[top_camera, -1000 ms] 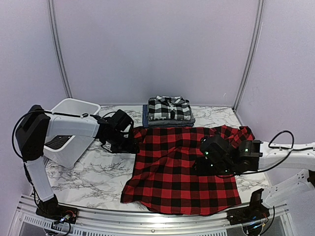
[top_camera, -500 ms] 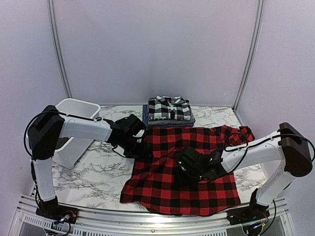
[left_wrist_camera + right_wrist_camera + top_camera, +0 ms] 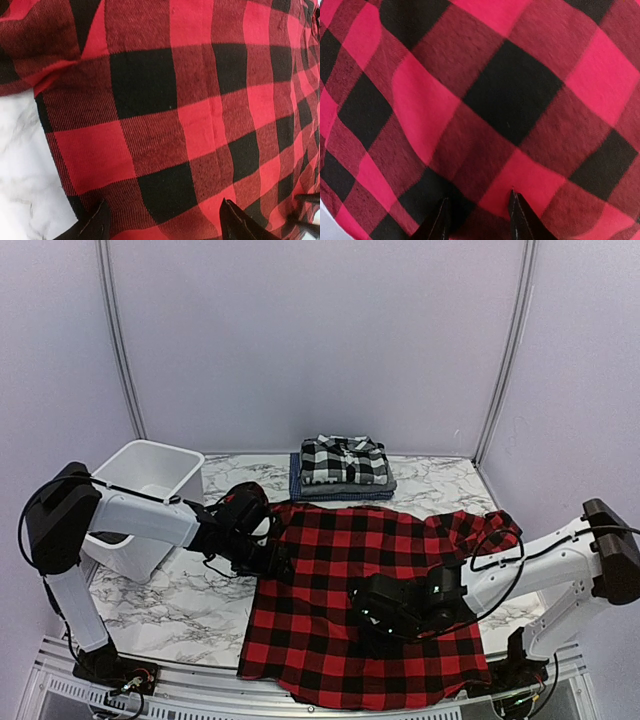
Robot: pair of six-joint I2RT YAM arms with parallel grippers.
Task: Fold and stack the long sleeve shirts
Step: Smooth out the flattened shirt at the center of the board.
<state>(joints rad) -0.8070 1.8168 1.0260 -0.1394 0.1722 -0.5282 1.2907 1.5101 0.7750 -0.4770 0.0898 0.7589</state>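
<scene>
Top view: red-and-black shirt (image 3: 340,580) spread on the marble desk (image 3: 190,600), folded shirts (image 3: 343,470) stacked behind it. Left wrist: left end effector (image 3: 165,227) gaping wide on the cloth, gripping nothing. Right wrist: right end effector (image 3: 477,220) barely parted (pinching cloth? can't tell).

Your spread shirt (image 3: 370,600) is red-and-black buffalo check; at 12 o'clock from it, a black-and-white plaid shirt (image 3: 344,460) tops grey and blue shirts (image 3: 343,489). The table (image 3: 190,605) is grey-veined white marble, and the tub (image 3: 160,446) at 10 o'clock is white.
</scene>
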